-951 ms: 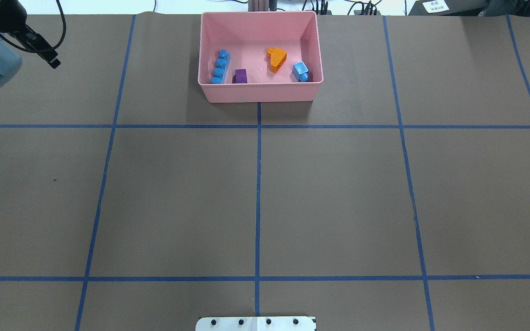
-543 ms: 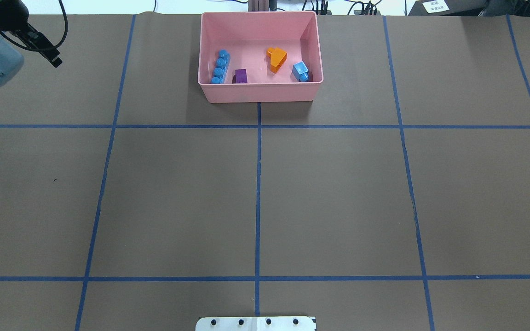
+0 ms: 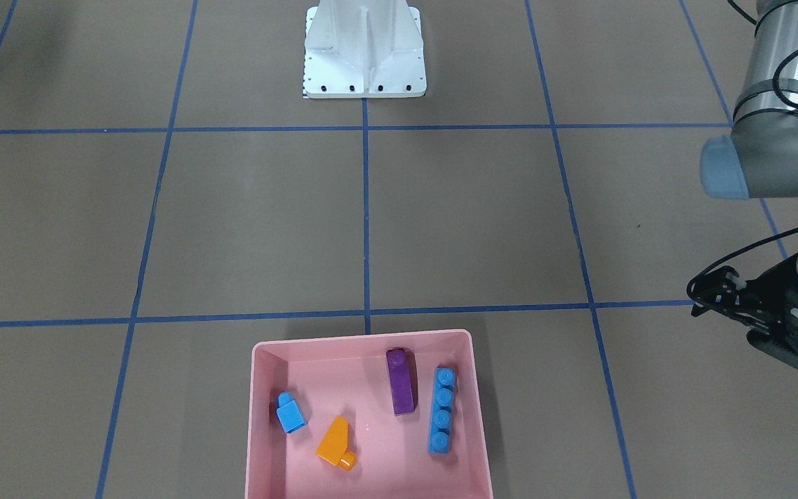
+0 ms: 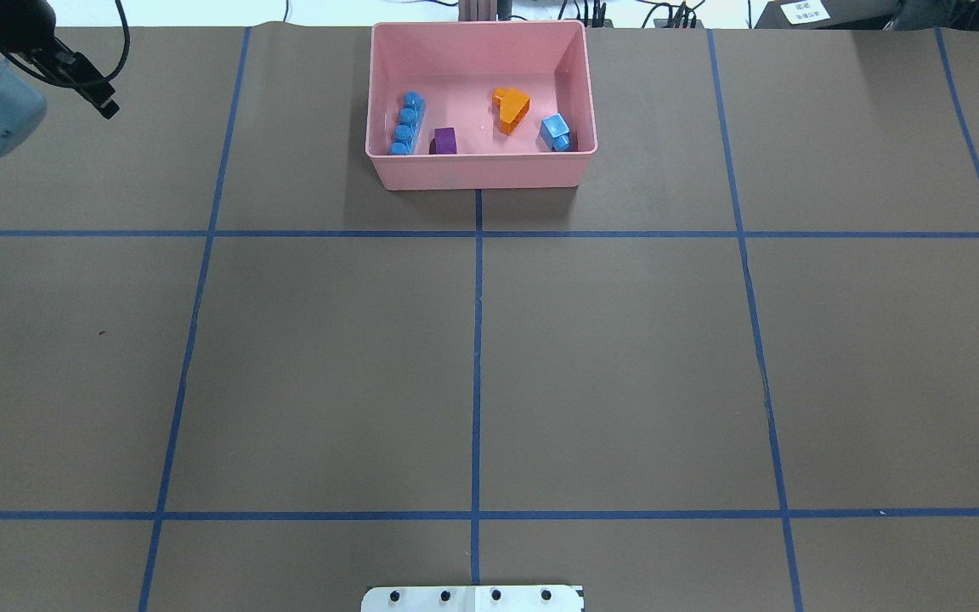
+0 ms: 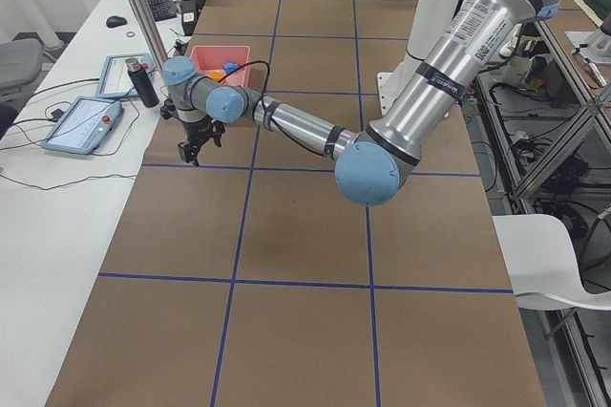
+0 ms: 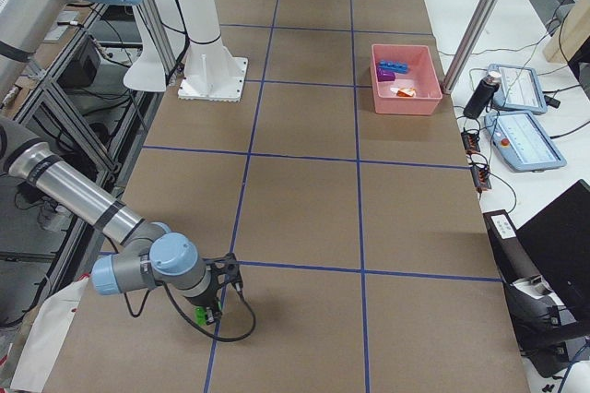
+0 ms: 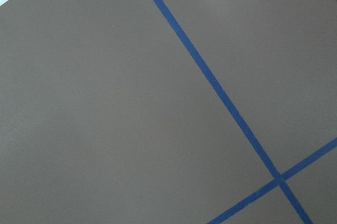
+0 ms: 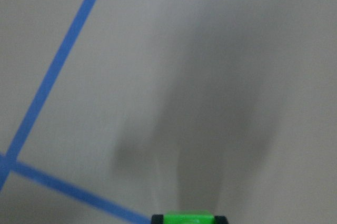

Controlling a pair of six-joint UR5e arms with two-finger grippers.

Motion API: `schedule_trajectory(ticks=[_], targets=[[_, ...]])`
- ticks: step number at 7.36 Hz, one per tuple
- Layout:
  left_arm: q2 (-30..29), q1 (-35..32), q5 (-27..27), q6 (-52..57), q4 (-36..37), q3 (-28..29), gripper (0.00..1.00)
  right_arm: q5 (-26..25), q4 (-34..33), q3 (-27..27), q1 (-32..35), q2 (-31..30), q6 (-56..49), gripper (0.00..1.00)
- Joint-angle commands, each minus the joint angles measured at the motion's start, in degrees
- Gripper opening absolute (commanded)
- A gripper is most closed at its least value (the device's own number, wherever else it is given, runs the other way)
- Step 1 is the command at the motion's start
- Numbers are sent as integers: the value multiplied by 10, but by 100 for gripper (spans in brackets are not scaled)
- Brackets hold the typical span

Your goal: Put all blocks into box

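Pink box (image 4: pixel 481 170) on tabletop (image 4: pixel 625 365) holds four blocks lying apart: long blue four-stud block (image 3: pixel 442 410), purple block (image 3: pixel 400 382), orange sloped block (image 3: pixel 334 441), small blue block (image 3: pixel 291 413). Right claw (image 6: pixel 206 314) pinches green block (image 8: pixel 189 217) low over tabletop, well apart from box. Left claw (image 3: pixel 700 296) hangs beside box, spread wide open.

Opposed overhead and front views (both steep, far), box (image 4: pixel 481 170) in both.

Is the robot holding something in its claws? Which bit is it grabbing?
The right claw pinches a green block by its two sides. The left claw looks empty.
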Motion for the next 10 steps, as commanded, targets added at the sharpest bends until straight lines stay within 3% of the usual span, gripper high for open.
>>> schedule_trajectory(ticks=[1,4,6,8,10], targets=[[5,-16,0,-42,0,0,100,4,-194,47,26,141,9,0],[35,-81,-6,-57,-4,2,100,51,-413,45,16,365,72,0],[99,-147,-38,39,-2,-1,100,60,-433,43,-50,457,199,0],[187,-187,-38,72,-8,-11,100,58,-435,15,-127,567,334,0],[190,-199,-35,66,-20,-49,100,28,-433,-57,-191,679,442,0]])
